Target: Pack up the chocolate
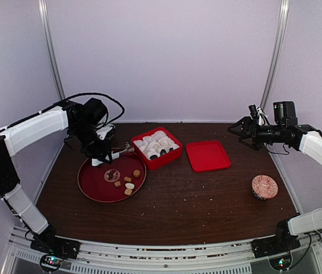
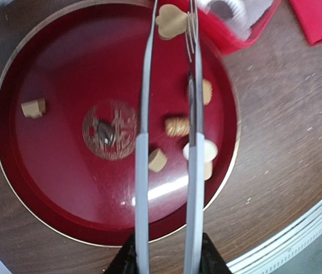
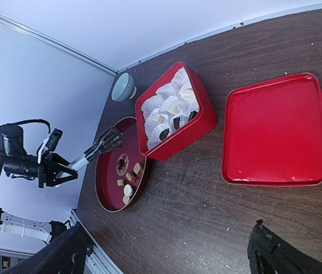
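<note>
Landmark: round red plate on the dark wood tabletop.
Chocolate, loose: most of the chocolate lies on the plate's half toward the red box. It includes tan cubes, a ribbed tan piece and a cream-white disc. One tan cube sits alone across the plate's gold centre emblem.
Chocolate, carried: a tan heart-shaped piece is pinched at the tips of the metal tongs, above the plate's rim on the box side.
Chocolate, packed: a few dark and cream pieces sit in white paper cups inside the box, just past the plate.
Left hand: above the plate's rim opposite the box, clamped on the tongs' handle end. The tongs reach across the plate, and the loose pieces lie beneath and beside one blade.
Right hand: well away from the plate, raised off the tabletop, fingers spread wide, holding and touching nothing.
Lid: red, flat on the tabletop, on the far side of the box from the plate.
</note>
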`<control>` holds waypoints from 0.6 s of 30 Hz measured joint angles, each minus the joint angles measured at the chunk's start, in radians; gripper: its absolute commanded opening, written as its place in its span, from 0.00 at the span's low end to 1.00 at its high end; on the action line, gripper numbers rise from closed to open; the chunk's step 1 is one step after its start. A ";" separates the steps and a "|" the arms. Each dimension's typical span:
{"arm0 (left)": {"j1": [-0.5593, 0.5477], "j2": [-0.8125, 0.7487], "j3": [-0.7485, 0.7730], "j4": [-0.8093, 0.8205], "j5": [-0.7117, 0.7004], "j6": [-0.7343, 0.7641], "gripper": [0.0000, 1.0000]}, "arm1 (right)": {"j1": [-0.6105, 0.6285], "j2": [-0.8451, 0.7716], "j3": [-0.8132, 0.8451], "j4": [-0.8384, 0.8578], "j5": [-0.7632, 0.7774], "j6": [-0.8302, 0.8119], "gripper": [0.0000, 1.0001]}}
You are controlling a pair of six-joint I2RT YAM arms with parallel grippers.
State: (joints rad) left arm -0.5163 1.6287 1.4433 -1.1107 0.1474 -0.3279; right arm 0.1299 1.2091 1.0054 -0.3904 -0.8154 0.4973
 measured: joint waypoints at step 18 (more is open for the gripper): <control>0.001 0.305 0.429 0.011 -0.003 -0.041 0.17 | 0.001 -0.009 -0.009 0.014 0.001 0.007 1.00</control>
State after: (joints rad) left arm -0.5156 1.9335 1.8721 -1.0996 0.1448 -0.3687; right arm 0.1307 1.2003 0.9966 -0.3767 -0.8143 0.5041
